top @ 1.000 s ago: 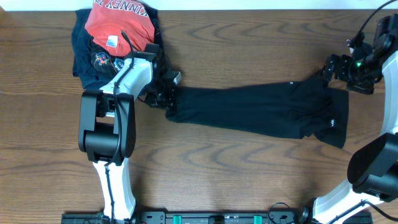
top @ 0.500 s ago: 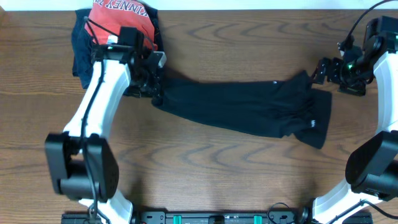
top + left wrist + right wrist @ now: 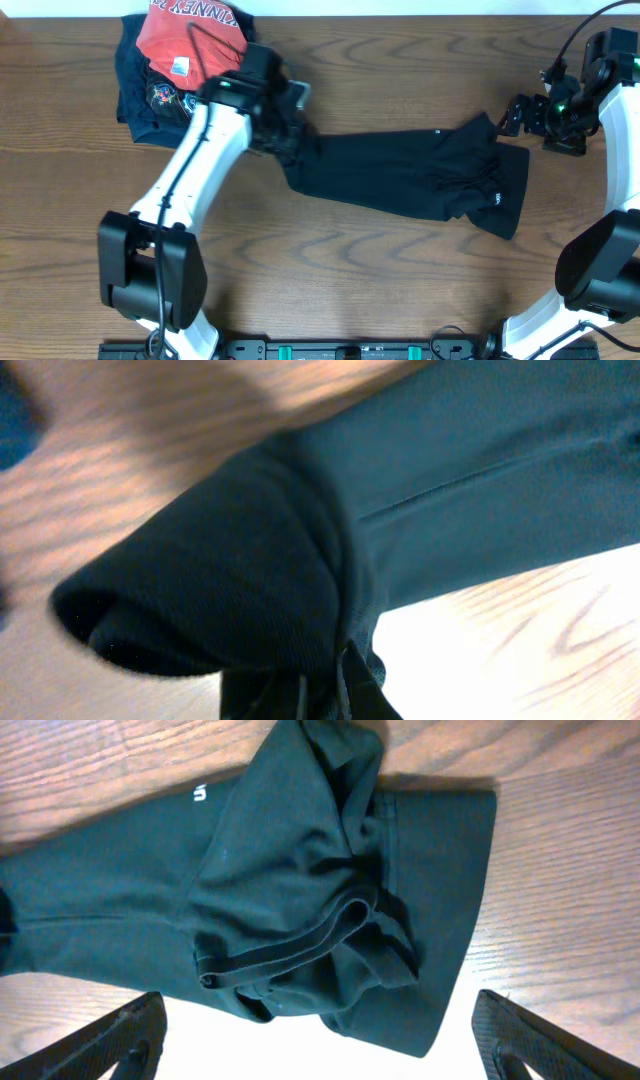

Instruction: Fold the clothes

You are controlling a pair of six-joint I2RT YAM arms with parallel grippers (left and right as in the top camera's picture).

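- Left gripper (image 3: 291, 138) is clenched on one end of the black trousers (image 3: 400, 175). In its wrist view the cloth is bunched into a thick roll right at the fingers (image 3: 300, 695).
- From that grip the trousers stretch across the middle of the wooden table (image 3: 400, 300), slanting a little downward toward the right side.
- Right gripper (image 3: 512, 113) hangs beside the other end of the trousers, with its jaws spread wide. The two fingers (image 3: 125, 1040) sit at the bottom corners of its wrist view with nothing pinched between them.
- Under the right gripper the waist end is crumpled, with the waistband (image 3: 290, 950) folded over on itself and a flap of cloth turned up toward the table's far edge.
- A small white mark (image 3: 200, 792) shows on the black fabric near that end.
- At the far left corner of the table lies a pile of other clothes. A red shirt (image 3: 190, 30) with white lettering is on top of a dark navy garment (image 3: 132, 85).
- The left arm's white link crosses in front of the pile, and the gripper itself sits just to the right of it.
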